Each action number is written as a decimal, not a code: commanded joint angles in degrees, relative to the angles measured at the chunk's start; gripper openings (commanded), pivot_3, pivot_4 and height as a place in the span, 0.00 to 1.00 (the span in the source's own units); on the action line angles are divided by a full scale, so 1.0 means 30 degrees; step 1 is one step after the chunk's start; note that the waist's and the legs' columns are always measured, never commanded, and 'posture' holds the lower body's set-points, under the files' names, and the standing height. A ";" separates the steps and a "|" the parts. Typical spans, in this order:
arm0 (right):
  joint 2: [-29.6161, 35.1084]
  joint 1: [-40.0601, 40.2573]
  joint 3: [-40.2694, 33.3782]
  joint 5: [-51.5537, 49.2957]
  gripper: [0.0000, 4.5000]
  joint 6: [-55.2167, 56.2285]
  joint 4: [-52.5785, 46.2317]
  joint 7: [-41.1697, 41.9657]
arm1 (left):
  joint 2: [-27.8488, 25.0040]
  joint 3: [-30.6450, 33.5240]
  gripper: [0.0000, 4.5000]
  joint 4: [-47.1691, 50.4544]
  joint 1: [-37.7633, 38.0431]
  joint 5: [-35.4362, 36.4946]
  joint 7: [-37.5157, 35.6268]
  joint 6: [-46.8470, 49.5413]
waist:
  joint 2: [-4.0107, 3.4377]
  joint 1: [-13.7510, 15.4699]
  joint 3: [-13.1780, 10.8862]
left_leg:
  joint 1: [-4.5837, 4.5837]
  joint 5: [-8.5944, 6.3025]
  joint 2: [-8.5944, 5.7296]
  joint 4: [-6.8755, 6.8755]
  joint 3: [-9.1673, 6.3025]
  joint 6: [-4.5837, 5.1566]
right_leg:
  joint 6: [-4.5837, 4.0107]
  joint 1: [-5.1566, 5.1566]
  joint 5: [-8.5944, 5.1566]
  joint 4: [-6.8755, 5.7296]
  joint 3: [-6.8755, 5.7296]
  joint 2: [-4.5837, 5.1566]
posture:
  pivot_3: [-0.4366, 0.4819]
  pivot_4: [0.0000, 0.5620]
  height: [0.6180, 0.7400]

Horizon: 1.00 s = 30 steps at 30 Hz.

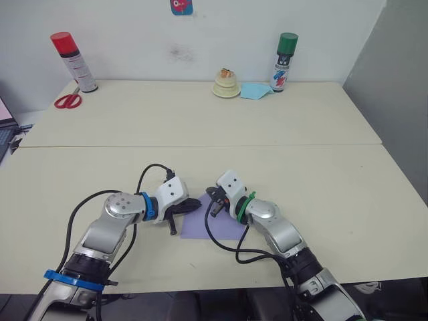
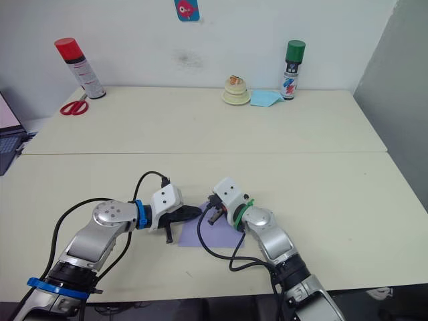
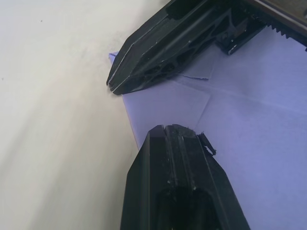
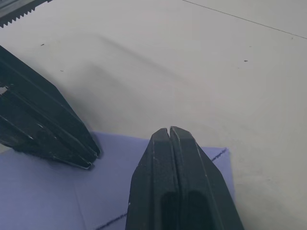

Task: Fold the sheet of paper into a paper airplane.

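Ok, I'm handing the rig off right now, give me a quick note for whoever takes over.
Left gripper: shut, tips on the far left part of the sheet of paper.
Right gripper: shut, tips on the sheet's far edge, close to the left's.
Sheet: lavender, flat on the near table between both arms, a crease and a folded corner showing in the left wrist view.
Done: early creasing at most.
Left: nearly all folds; no airplane shape yet.

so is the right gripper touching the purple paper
Cannot tell. In the right wrist view the right gripper, jaws shut, lies over the sheet of paper, but no view shows contact or a gap.
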<state>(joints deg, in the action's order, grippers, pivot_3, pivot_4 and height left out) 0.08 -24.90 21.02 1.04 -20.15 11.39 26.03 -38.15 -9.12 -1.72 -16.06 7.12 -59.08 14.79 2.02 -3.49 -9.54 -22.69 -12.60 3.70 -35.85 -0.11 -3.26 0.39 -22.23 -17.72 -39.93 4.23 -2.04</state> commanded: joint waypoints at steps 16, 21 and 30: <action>0.0370 0.0173 0.0084 0.0218 0.00 -0.0323 0.0954 0.0097 | -0.1661 0.3043 0.01 0.2082 -0.0209 0.3381 0.0059 0.4498 | -0.0002 -0.0056 -0.0018 | -0.0026 0.0000 -0.0001 0.0017 -0.0016 -0.0002 | -0.0015 -0.0024 -0.0009 0.0005 -0.0018 0.0005 | 0.48 0.27 0.98; 0.0346 0.0082 0.0048 0.0165 0.00 -0.0262 0.1022 0.0092 | -0.0532 0.1156 0.01 0.0383 -0.1081 0.1847 0.0415 0.2862 | -0.0005 -0.0009 -0.0021 | -0.0029 0.0000 -0.0007 0.0021 0.0011 -0.0002 | -0.0013 -0.0027 -0.0008 0.0014 0.0000 0.0008 | 0.48 0.27 0.98; 0.0262 0.0231 0.0071 0.0069 0.00 -0.0466 0.0606 0.0091 | 0.0440 -0.0653 0.01 -0.2198 -0.1565 0.0430 0.0173 0.1258 | -0.0011 0.0053 -0.0015 | -0.0030 0.0001 -0.0016 0.0011 -0.0010 -0.0001 | -0.0010 -0.0018 -0.0006 0.0010 -0.0013 0.0011 | 0.48 0.27 0.98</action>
<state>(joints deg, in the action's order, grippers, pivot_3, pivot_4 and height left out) 0.69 -25.35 21.24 1.00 -19.80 11.57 26.23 -37.37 -8.99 -6.32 -20.97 10.58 -58.83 18.98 1.99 -3.33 -9.59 -22.77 -12.60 3.64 -35.83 -0.13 -3.27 0.37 -22.27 -17.73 -39.90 4.19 -2.00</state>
